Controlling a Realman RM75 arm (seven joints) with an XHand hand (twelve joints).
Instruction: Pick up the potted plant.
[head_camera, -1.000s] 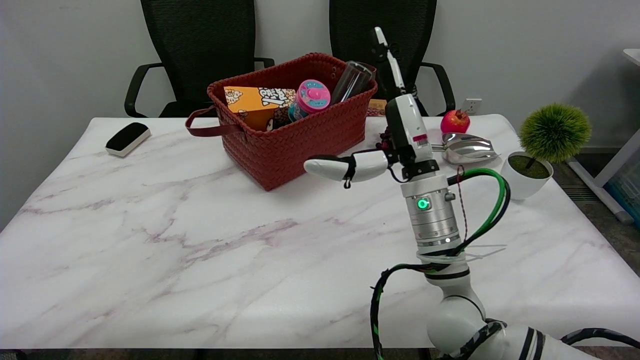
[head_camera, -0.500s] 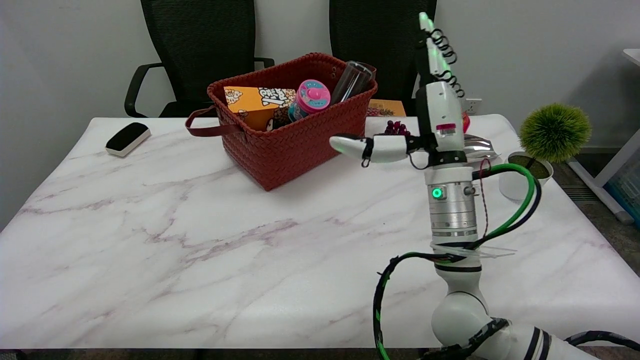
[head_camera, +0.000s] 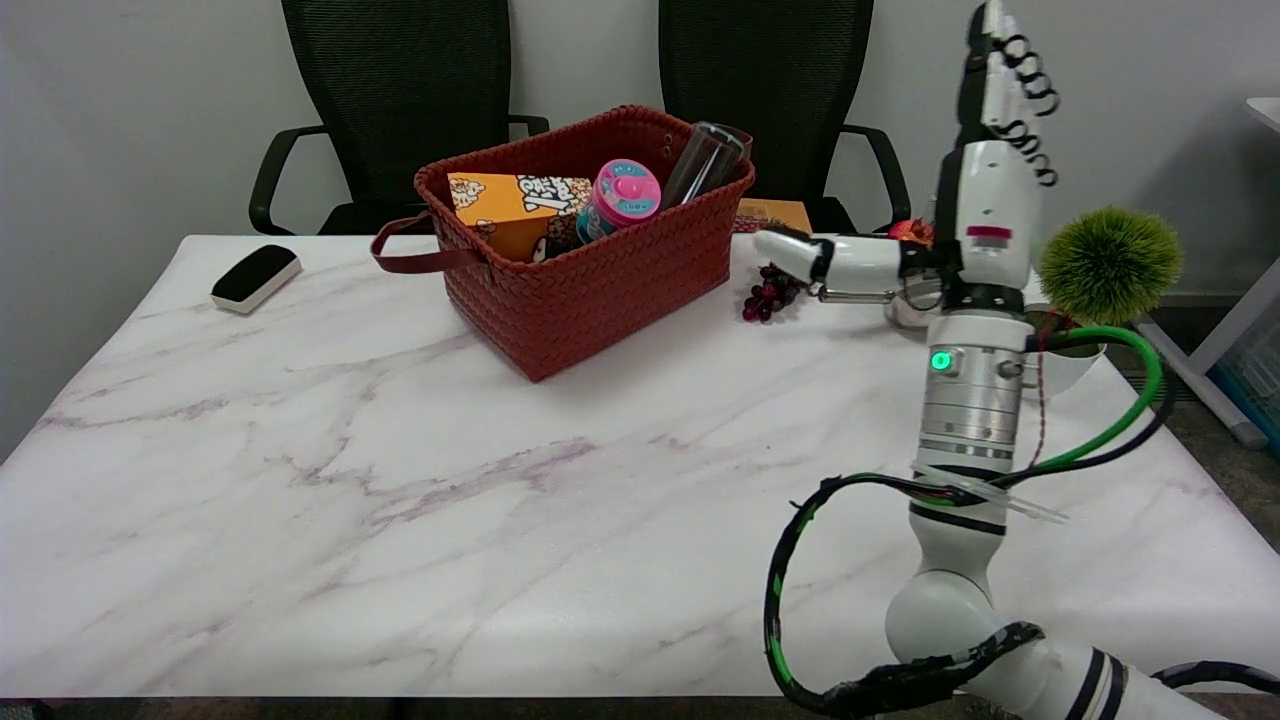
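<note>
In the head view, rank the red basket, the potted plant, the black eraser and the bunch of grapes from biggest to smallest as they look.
1. red basket
2. potted plant, partly hidden behind the right arm
3. black eraser
4. bunch of grapes

The eraser and grapes look close in size, so their order is unsure.

Bright even light, soft shadows, sharp focus.

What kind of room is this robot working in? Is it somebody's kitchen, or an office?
Most likely an office or meeting room. Two black mesh office chairs stand behind a marble-look table against a plain white wall. The red basket of snacks looks set out for practice.
</note>
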